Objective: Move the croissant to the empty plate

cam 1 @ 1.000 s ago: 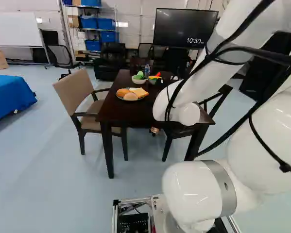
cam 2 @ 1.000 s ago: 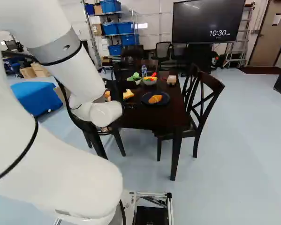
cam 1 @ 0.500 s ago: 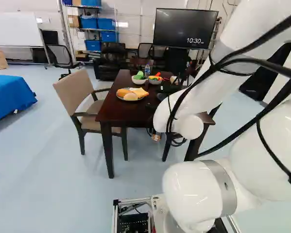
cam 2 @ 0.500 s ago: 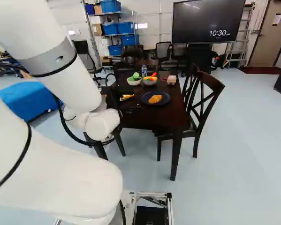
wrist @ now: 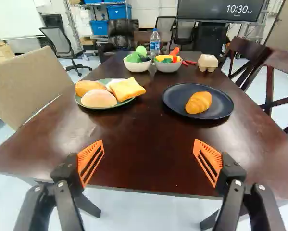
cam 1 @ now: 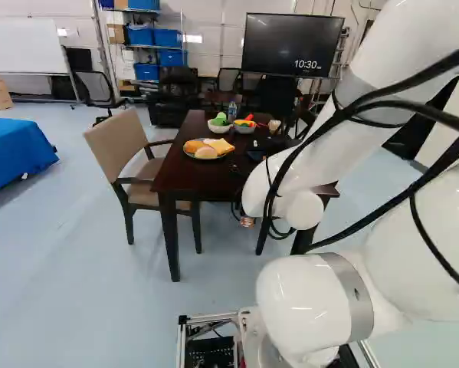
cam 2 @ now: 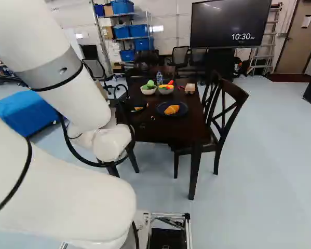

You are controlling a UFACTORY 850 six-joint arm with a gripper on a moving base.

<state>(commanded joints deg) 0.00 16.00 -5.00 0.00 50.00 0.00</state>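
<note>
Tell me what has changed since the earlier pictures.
The arm has moved: its forward end now sits lower in both base views, further right in the left base view and further left in the right one. Nothing was visibly gripped or let go; the jaws stand open now. The croissant stayed on the dark blue plate, and the plate of bread, the table and the base stayed put.

You're in what looks like a lab: past the far edge of the table (wrist: 139,144), blue bins (cam 2: 122,7), a screen (cam 2: 229,23), a whiteboard (cam 1: 22,42).
</note>
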